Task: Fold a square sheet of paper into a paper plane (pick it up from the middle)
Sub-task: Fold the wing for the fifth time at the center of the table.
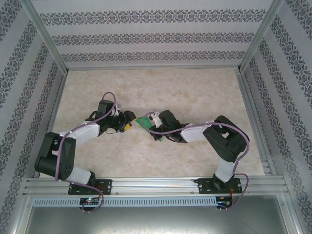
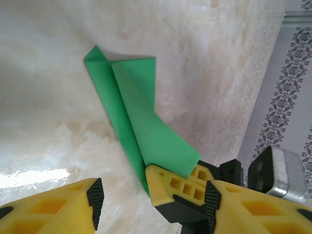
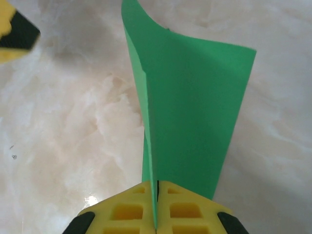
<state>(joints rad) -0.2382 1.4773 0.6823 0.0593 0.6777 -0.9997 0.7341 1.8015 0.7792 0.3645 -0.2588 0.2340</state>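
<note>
Green thin folded paper sheet (image 1: pixel 144 122), over the middle of the beige marbled desk (image 1: pixel 195 92), between both arms. Pinched at one end by the right claw (image 3: pixel 157 195); stretches lengthwise straight ahead of those tips. Left claw (image 2: pixel 152 204) spread, just left, near the opposite, free end.

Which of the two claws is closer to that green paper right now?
Right. The right gripper is shut on the green paper, holding it up off the table. The left gripper stands open near the paper's free end, not gripping it.
</note>
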